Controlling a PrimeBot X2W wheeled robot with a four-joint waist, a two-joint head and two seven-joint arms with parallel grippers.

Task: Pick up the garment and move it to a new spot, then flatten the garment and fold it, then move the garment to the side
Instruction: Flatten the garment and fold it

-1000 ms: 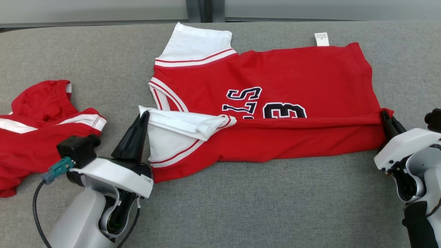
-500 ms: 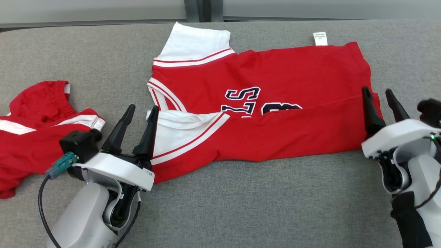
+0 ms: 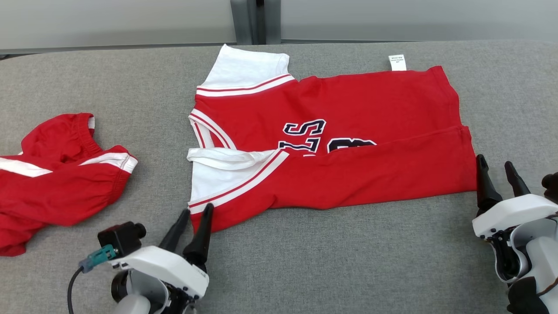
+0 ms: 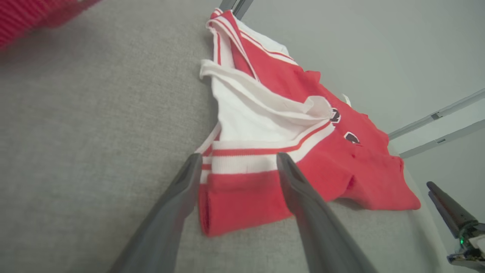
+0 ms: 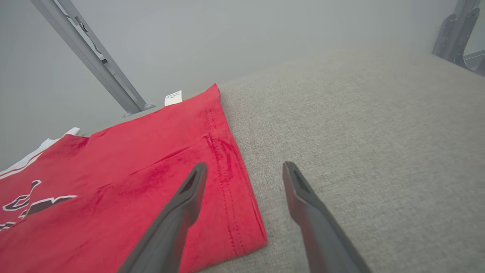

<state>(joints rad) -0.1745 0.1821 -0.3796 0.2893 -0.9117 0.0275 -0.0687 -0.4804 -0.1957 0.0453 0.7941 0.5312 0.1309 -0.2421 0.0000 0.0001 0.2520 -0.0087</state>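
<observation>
So the garment [image 3: 331,131], a red jersey with white sleeves, is laid out pretty flat in the middle of the grey counter [image 3: 305,270], neck end to the robot's left and hem to its right. The near long edge is folded up over the front, so the dark lettering is half covered. A small white label [image 3: 397,62] can be seen sticking out at the far edge.

The left gripper [image 3: 198,210] is found right at the jersey's near-left corner, fingers spread, nothing pinched. Whether the cloth is touched can't be told.

The right gripper [image 3: 495,159] is parked just beside the hem's near corner, fingers also spread and empty. In the right wrist view, one is seen over the red hem and one over bare counter.

A second red garment [image 3: 65,174] is bunched up well off to the left.
</observation>
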